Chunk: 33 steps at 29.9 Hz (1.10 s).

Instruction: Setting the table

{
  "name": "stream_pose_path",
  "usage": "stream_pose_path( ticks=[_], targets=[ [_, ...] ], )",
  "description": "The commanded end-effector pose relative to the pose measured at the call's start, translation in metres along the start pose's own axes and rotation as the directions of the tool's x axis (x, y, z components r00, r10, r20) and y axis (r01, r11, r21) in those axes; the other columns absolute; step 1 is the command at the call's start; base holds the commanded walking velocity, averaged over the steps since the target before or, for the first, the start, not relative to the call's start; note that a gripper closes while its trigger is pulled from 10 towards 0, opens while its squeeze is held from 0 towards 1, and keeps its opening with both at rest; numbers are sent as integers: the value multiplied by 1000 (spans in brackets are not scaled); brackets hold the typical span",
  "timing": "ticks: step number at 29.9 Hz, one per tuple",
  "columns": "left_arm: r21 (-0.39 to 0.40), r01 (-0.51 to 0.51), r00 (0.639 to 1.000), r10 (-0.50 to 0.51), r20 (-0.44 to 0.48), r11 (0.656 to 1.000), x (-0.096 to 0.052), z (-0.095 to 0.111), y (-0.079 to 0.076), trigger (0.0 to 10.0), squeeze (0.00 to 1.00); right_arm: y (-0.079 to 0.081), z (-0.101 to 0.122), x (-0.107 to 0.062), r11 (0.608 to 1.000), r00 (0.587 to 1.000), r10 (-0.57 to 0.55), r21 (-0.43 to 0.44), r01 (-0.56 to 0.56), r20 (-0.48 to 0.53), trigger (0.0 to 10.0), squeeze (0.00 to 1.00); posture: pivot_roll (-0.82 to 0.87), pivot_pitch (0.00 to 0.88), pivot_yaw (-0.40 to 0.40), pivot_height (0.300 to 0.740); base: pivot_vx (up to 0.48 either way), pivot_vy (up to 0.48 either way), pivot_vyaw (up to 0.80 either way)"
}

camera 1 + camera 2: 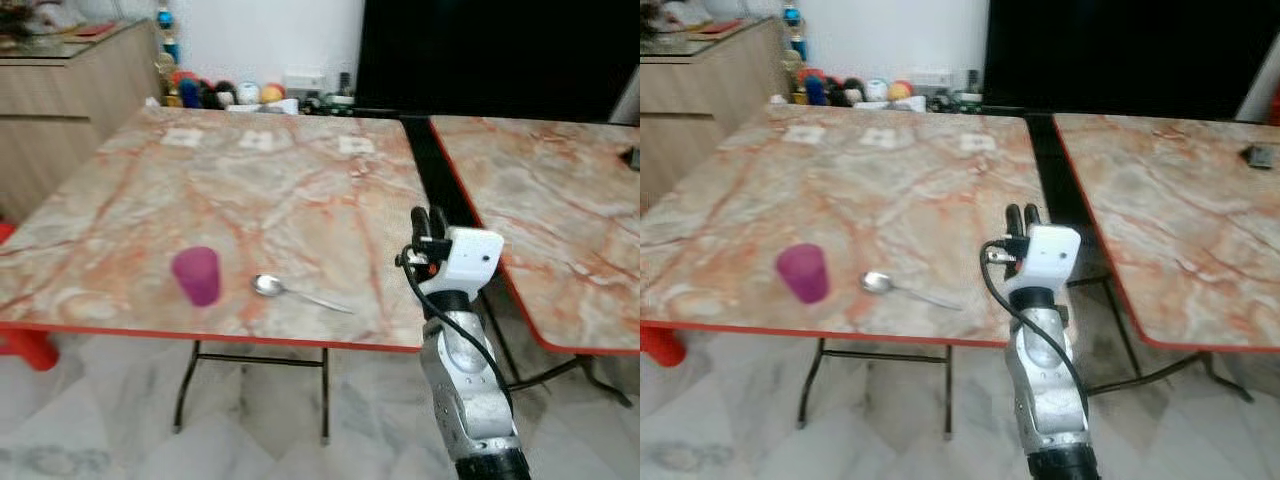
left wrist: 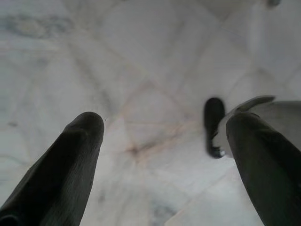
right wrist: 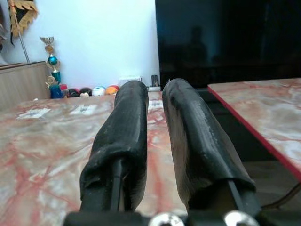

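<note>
Right gripper (image 1: 428, 221), fingers together, hovers right of cup (image 1: 196, 275), spoon (image 1: 296, 291).

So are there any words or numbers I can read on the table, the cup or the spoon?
None can be read.
The three pale squares at the far side of the table are too blurred to tell if they carry print.
The purple cup and spoon look plain.

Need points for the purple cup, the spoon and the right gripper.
purple cup (image 1: 196, 275), left eye view, on its side wall.
spoon (image 1: 268, 286), left eye view, on its bowl.
right gripper (image 1: 428, 222), left eye view, between its fingertips.
</note>
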State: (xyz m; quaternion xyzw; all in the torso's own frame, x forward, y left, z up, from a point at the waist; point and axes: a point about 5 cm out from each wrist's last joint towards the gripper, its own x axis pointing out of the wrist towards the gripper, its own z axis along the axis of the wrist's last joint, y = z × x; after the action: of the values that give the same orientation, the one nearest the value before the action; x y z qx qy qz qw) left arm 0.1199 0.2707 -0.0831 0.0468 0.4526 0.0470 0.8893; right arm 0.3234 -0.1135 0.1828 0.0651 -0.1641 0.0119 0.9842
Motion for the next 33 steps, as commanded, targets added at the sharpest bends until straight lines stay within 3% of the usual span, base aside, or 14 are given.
stream_pose_path(
  ticks=[1, 28, 33],
  targets=[
    [-7, 8, 1000, -8, -23, 1000, 0, -5, -4, 10000, 0, -9, -3, -2, 999, 999, -31, -15, 31, -13, 10000, 0, 31, 50, -5, 740, 0, 304, 0],
    [-19, 21, 1000, -21, -8, 1000, -1, -4, -5, 10000, 0, -8, 0, -1, 999, 1000, -6, -47, 6, -7, 10000, 0, 29, 53, -5, 740, 0, 30, 0],
    [-18, 23, 1000, -24, -9, 1000, -1, -4, -5, 10000, 0, -6, 0, -1, 999, 1000, 7, -52, -7, 1, 10000, 0, 30, 53, -5, 740, 97, 0, 800]
  ],
)
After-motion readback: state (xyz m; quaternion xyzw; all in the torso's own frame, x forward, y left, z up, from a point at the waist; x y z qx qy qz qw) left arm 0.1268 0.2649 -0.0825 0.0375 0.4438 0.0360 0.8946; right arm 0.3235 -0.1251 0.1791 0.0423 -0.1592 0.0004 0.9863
